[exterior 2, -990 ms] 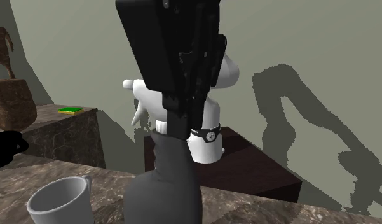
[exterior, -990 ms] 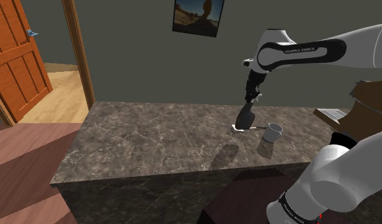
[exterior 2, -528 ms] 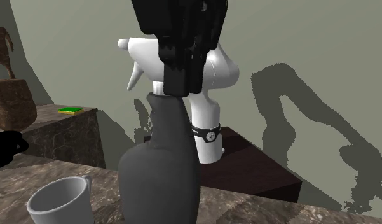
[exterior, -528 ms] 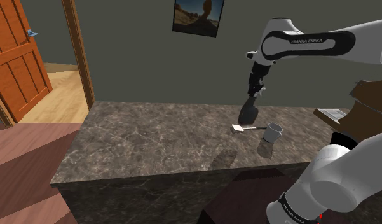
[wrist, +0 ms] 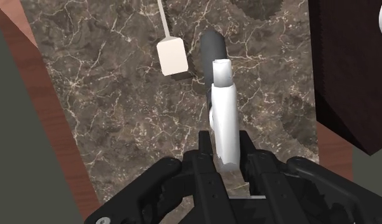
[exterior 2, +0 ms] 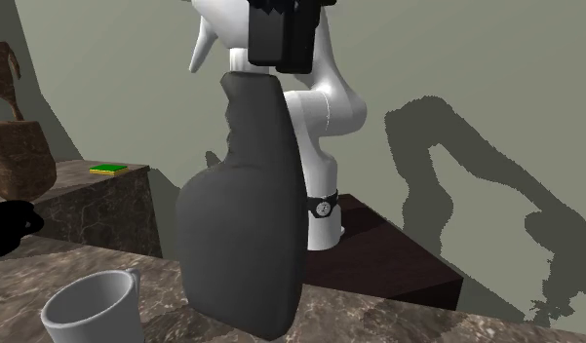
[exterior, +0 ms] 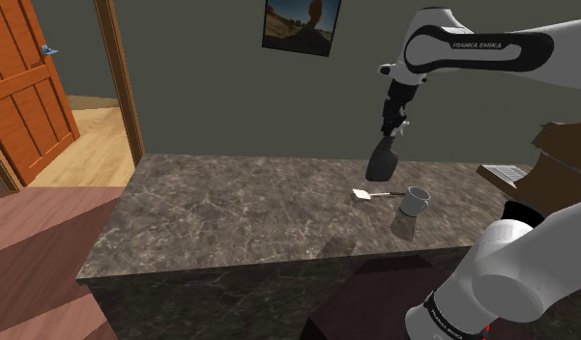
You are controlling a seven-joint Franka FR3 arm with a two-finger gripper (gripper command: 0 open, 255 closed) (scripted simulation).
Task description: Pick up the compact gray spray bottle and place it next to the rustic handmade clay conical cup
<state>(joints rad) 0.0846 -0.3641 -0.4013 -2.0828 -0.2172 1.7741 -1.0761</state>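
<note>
Spray bottle [exterior: 379, 164]: dark grey body, white spray head. It is held roughly upright and suspended over the desk [exterior: 230, 212], with its base seen clear of the marbled surface in the shoulder view.

End effector [wrist: 224, 159]: clenched on the bottle. In the wrist view both black fingers are seen pressed against the white head, one on each side. The dark body shows beyond the head, with the desk surface beneath it. The bottle is gripped at its top and the body hangs below the fingers.

Grey cup [exterior: 415, 199]: recorded upright on the desk, near the bottle, toward the shoulder view's lower right of it. The two are apart.

White flat-headed utensil [exterior: 363, 194]: noted lying flat on the desk just beside the cup, its thin handle directed toward the cup.

In the second exterior view the bottle is seen in front of the white arm, with the cup at its lower left. A small green item [exterior 2: 108, 169] is logged on a separate stone-topped ledge behind.

Background, shoulder view: an orange door [exterior: 22, 87] is at the left and a framed picture [exterior: 301, 24] is on the wall.
</note>
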